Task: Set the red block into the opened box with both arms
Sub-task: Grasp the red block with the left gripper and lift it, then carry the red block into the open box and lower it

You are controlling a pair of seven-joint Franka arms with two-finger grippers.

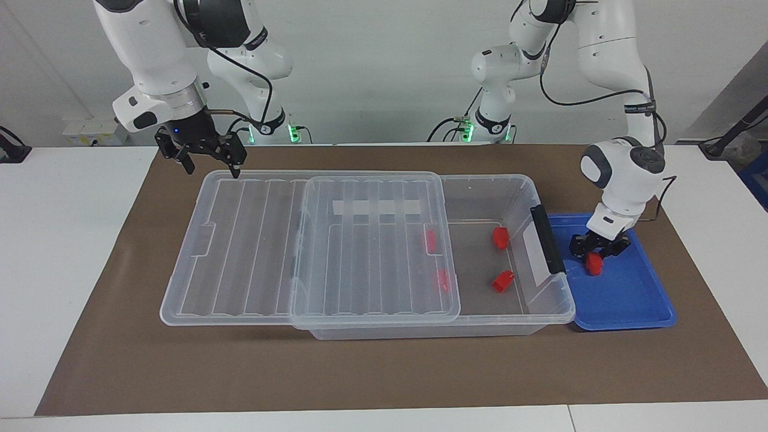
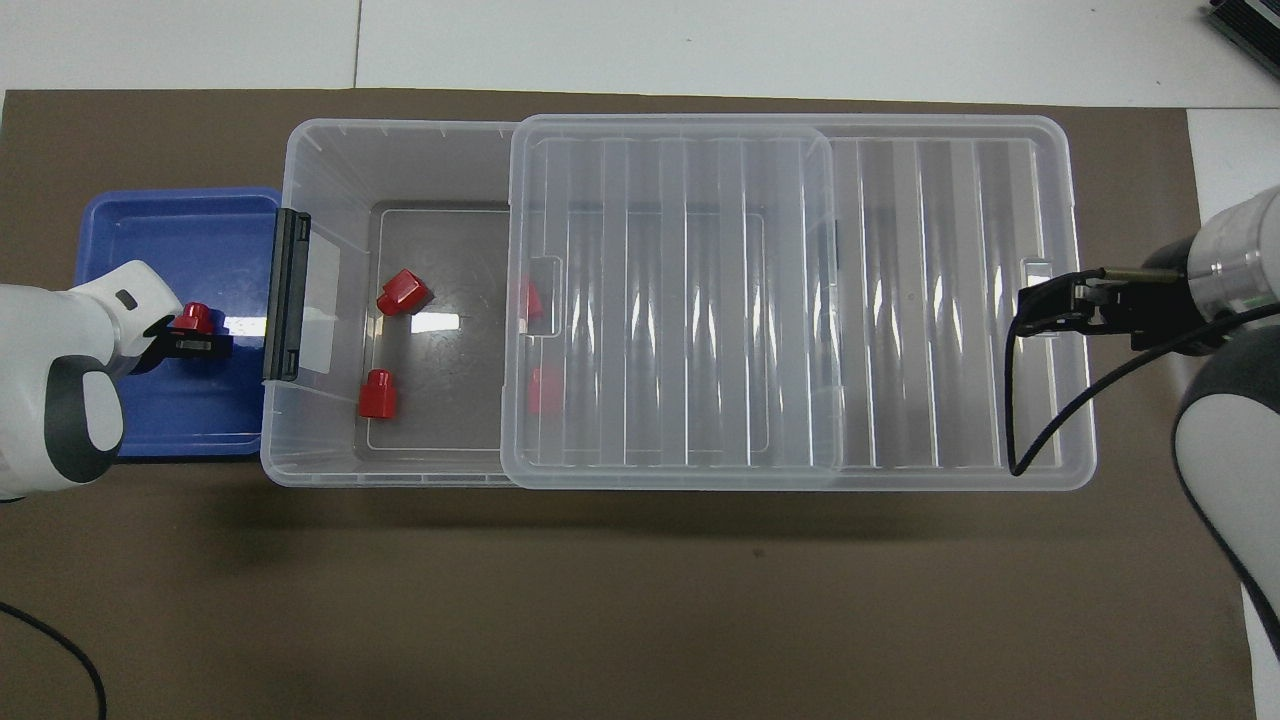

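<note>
Facing view: the left gripper (image 1: 595, 255) is reaching down into the blue tray (image 1: 630, 300), jaws pinching the red block (image 1: 594, 263), which is sitting on the tray floor just beside the box's black handle (image 1: 546, 238). The box (image 1: 510, 186) is standing open at that end, its clear lid (image 1: 252, 240) slid toward the right arm's end of the table (image 1: 60, 240); four red blocks are lying inside. The right gripper (image 1: 210, 165) is hanging high over the lid's end away from the blue tray, jaws spread. Overhead view: the left gripper (image 2: 195, 335) is covering the red block (image 2: 193, 317) in the blue tray (image 2: 180, 215); the right gripper (image 2: 1040, 310) is lying over the lid (image 2: 900, 300).
</note>
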